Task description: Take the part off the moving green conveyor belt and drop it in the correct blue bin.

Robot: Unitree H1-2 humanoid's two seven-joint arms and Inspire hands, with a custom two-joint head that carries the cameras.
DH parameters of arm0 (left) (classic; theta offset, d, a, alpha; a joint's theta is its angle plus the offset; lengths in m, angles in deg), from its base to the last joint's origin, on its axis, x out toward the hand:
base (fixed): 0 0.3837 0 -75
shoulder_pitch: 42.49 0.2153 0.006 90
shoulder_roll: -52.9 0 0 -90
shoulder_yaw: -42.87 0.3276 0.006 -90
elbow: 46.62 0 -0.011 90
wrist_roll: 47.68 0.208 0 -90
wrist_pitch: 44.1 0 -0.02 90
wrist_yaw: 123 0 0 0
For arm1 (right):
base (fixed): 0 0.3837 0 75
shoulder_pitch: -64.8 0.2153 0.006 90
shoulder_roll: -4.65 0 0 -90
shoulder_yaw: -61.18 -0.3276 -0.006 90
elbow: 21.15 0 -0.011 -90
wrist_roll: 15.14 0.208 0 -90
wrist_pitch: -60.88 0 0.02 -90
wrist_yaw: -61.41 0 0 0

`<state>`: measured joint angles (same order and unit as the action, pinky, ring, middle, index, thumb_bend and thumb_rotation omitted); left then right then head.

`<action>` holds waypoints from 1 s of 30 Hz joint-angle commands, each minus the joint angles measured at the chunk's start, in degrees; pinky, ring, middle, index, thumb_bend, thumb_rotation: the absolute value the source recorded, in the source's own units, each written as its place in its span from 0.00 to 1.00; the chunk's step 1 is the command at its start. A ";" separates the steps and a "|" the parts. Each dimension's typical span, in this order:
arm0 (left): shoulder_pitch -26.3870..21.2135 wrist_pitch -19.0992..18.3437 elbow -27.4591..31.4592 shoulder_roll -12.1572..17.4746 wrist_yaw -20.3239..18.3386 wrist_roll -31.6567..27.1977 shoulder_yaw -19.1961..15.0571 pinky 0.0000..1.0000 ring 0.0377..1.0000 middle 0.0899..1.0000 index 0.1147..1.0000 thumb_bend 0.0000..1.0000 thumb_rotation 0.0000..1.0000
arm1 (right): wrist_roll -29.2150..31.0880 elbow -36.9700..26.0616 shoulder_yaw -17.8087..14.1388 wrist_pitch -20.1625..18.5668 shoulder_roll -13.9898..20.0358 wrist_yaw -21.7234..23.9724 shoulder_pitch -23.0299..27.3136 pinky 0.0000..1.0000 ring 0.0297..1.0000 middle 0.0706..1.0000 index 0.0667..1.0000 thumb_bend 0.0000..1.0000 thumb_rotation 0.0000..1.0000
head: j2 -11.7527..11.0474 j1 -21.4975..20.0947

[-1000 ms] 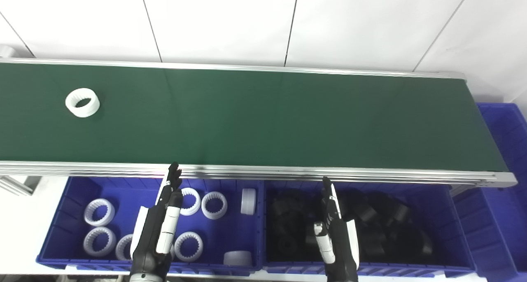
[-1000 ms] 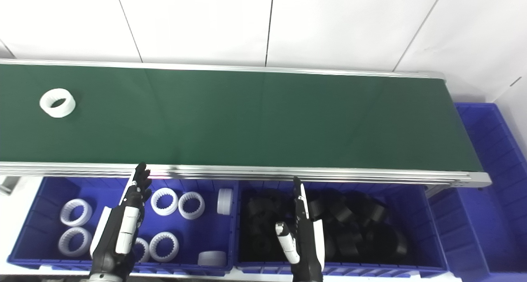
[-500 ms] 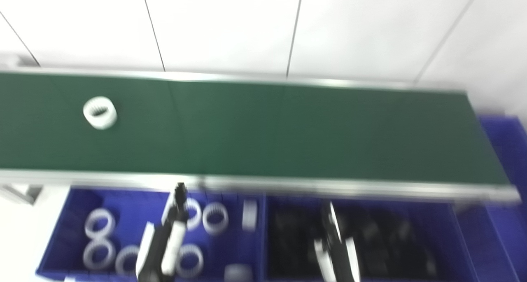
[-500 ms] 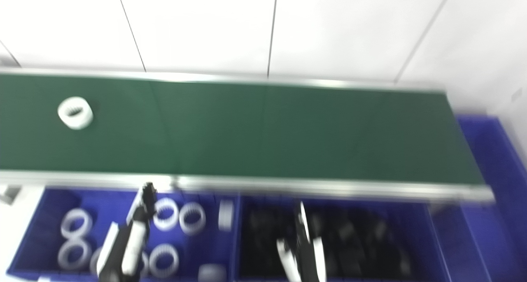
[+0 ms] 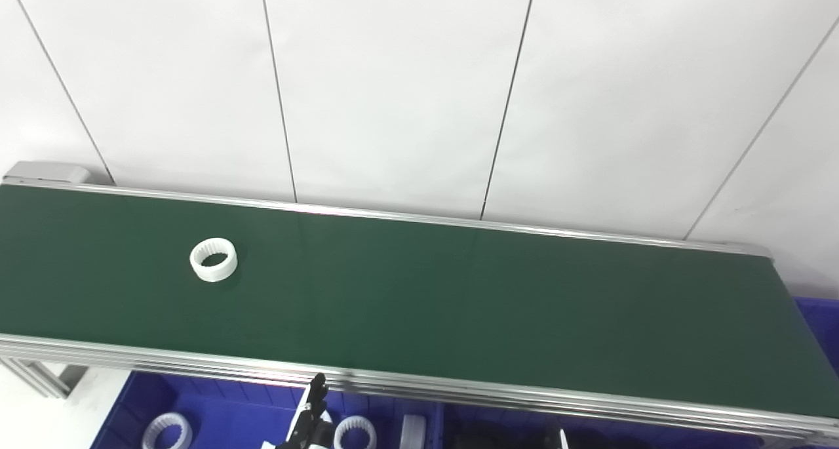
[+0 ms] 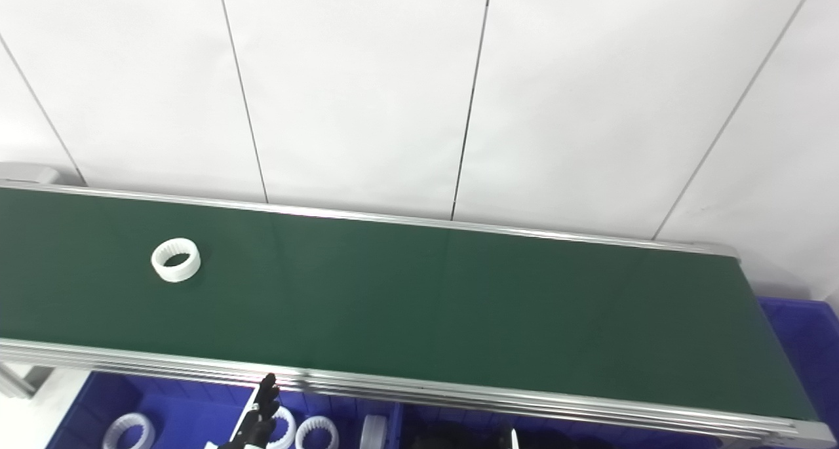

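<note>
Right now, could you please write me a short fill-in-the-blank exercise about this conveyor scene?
1. The toothed ring lying on the conveyor belt is ____ in colour.
2. The belt's surface is ____ in colour.
3. The bin below the belt's near edge, holding white rings, is ____ in colour.
4. The left hand holds ____.

Missing words: white; green; blue; nothing
</note>
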<state>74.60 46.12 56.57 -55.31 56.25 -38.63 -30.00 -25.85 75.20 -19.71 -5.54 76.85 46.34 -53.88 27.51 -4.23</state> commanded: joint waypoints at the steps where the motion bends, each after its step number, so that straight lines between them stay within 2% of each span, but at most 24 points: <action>1: -0.36 2.68 1.15 -0.84 0.39 0.25 0.44 1.00 1.00 1.00 1.00 0.55 1.00 | 0.03 -0.60 -0.24 3.28 0.32 -0.46 0.20 1.00 1.00 1.00 1.00 0.82 1.00 | 0.15 0.27; 7: -0.43 2.15 1.17 -1.51 1.24 1.59 1.10 0.98 0.98 1.00 1.00 0.56 1.00 | 0.84 -0.89 -0.44 3.26 0.90 0.11 0.23 1.00 1.00 1.00 1.00 0.80 1.00 | 1.11 0.94; 9: -0.46 1.97 1.35 -1.60 1.32 1.81 1.18 0.97 0.98 1.00 1.00 0.56 1.00 | 0.74 -1.09 -0.49 3.24 0.97 0.12 0.21 1.00 1.00 1.00 1.00 0.79 1.00 | 2.21 0.78; 10: -0.55 1.87 1.52 -1.67 1.34 1.79 1.16 0.97 0.98 1.00 1.00 0.56 1.00 | 0.73 -1.11 -0.56 3.27 0.97 0.28 0.29 1.00 1.00 1.00 1.00 0.79 1.00 | 3.81 0.30; 11: -0.61 1.79 1.63 -1.72 1.36 1.77 1.14 0.97 0.97 1.00 1.00 0.56 1.00 | 0.72 -1.12 -0.61 3.29 0.97 0.40 0.35 1.00 1.00 1.00 1.00 0.79 1.00 | 3.81 0.30; 12: -0.75 1.76 1.82 -1.79 1.25 1.34 1.05 0.97 0.97 1.00 1.00 0.56 1.00 | 0.48 -1.14 -0.78 3.23 0.88 0.51 0.44 1.00 1.00 1.00 1.00 0.79 1.00 | 5.14 -0.27; 14: -1.13 2.95 2.14 -1.66 1.16 0.86 0.96 0.97 0.98 1.00 1.00 0.55 1.00 | 0.07 -1.51 -0.99 3.07 0.72 0.73 0.57 1.00 1.00 1.00 1.00 0.79 1.00 | 6.08 -0.48; 16: -1.34 4.12 2.88 -1.49 1.10 0.66 0.99 0.99 0.98 1.00 1.00 0.51 1.00 | -0.01 -1.94 -1.05 2.92 0.64 1.05 0.54 1.00 1.00 1.00 1.00 0.80 1.00 | 6.37 -0.28; 22: -1.57 5.92 6.87 -0.83 0.31 -1.00 0.93 1.00 0.98 1.00 1.00 0.52 1.00 | 1.03 -2.66 -0.98 2.95 0.37 1.99 0.34 1.00 1.00 1.00 1.00 0.84 1.00 | 6.90 0.49; 25: -2.79 4.57 11.18 -0.70 -0.42 -3.85 0.03 1.00 0.99 1.00 1.00 0.54 0.94 | 0.73 -2.41 -1.16 2.97 0.19 2.08 0.51 1.00 1.00 1.00 1.00 0.85 1.00 | 6.42 0.88; 26: -3.33 4.13 12.56 -0.75 -0.45 -4.53 -0.36 0.99 0.96 0.96 0.94 0.59 0.83 | 0.81 -2.31 -1.17 3.02 0.18 2.10 0.59 1.00 1.00 1.00 1.00 0.84 1.00 | 6.42 0.88; 27: -4.40 3.68 13.99 -0.80 -0.12 -3.93 -1.06 0.99 0.95 0.93 0.91 0.61 0.77 | 0.87 -2.29 -1.21 2.99 0.16 2.17 0.67 1.00 1.00 1.00 1.00 0.84 1.00 | 6.09 1.21; 28: -5.13 3.36 14.90 -0.83 0.11 -3.42 -1.53 0.88 0.87 0.86 0.84 0.69 0.66 | 0.90 -2.27 -1.23 2.97 0.15 2.23 0.72 1.00 1.00 1.00 1.00 0.83 1.00 | 6.02 1.25; 29: -7.14 2.48 15.96 -0.51 0.04 -2.94 -2.40 0.84 0.84 0.83 0.82 0.72 0.62 | 0.88 -2.24 -1.31 2.93 0.15 2.29 0.80 1.00 1.00 1.00 1.00 0.83 1.00 | 5.94 1.57; 30: -8.56 1.82 16.69 -0.29 -0.09 -2.68 -3.04 0.75 0.77 0.78 0.79 0.82 0.53 | 0.86 -2.23 -1.36 2.88 0.15 2.33 0.86 1.00 1.00 1.00 1.00 0.82 1.00 | 5.94 1.57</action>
<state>68.84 48.45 71.07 -55.62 56.22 -42.06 -32.57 -24.94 74.52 -20.97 -5.54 77.48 48.25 -53.43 33.40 -2.72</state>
